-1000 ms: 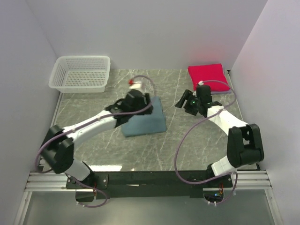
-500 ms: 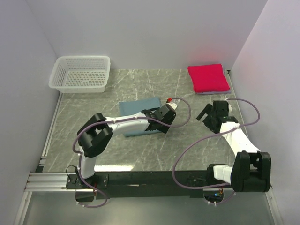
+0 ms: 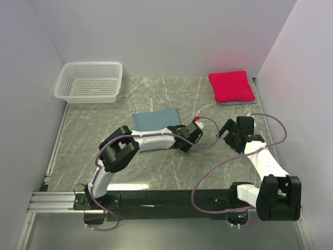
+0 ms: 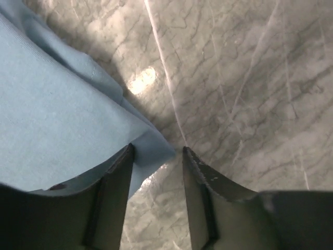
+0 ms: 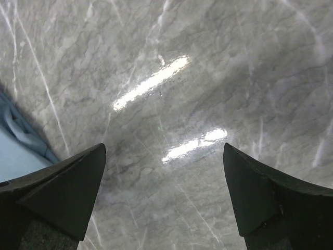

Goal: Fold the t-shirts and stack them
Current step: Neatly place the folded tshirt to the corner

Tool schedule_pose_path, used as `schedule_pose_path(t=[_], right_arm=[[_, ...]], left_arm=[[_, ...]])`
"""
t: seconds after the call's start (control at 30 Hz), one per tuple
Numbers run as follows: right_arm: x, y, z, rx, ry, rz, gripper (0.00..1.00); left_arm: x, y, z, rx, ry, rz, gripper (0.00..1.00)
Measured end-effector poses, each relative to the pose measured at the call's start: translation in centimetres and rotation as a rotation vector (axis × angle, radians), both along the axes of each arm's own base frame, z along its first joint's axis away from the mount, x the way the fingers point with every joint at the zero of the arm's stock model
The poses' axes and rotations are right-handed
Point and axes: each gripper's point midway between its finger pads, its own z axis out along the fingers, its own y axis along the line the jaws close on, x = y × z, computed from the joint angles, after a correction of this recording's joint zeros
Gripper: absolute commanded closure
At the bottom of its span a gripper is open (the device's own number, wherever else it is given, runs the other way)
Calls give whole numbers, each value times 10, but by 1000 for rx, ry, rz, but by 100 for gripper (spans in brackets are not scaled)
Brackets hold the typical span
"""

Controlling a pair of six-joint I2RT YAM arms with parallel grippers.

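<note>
Top view: the folded teal-blue t-shirt (image 3: pixel 153 121) lies flat near table (image 3: pixel 156 166) centre. The crimson-pink t-shirt (image 3: pixel 231 86) sits folded at the 2 o'clock corner and the basket (image 3: pixel 89 80) at 10 o'clock. The left gripper (image 3: pixel 182 139) is at the teal shirt's 4 o'clock corner. The right gripper (image 3: pixel 229 136) is at its 3 o'clock, apart.

Left wrist view: the fingers (image 4: pixel 117 192) are parted, and the shirt corner lies between them (not pinched).

Right wrist view: the fingers (image 5: pixel 62 182) are spread wide over bare marble, grasping nothing. Teal cloth shows at 8 o'clock.
</note>
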Motion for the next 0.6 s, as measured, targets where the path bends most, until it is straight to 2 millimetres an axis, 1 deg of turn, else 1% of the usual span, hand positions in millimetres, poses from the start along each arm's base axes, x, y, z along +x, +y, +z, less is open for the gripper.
schedule_pose_path(t=[0.03,0.07,0.1,0.17,0.2,0.23,0.4,0.47,0.6], right_arm=[[0,2,-1,9,-1,7,1],[0,3,-1,16,-2,12,1],[0,6,0,26,-5,20,2],[3,11,0,49,-23,38,3],[4,14,0,63,-32,49,4],[4,17,-1,75,-38,59,4],[10,40,-6,196,-81,118,4],[16,52,-8,271,-101,136,4],[28,79,-17,452,-120,144,3]], left_arm=[[1,-1,-1,6,-3,1,59],[2,-2,-1,5,-8,2,63],[3,-2,-1,7,-11,6,72],[5,0,-2,15,-22,18,87],[7,1,-2,22,-31,24,97],[8,2,-2,21,-33,30,99],[8,2,-2,24,-46,40,99],[8,4,0,16,-50,48,99],[3,14,6,-6,-44,63,100]])
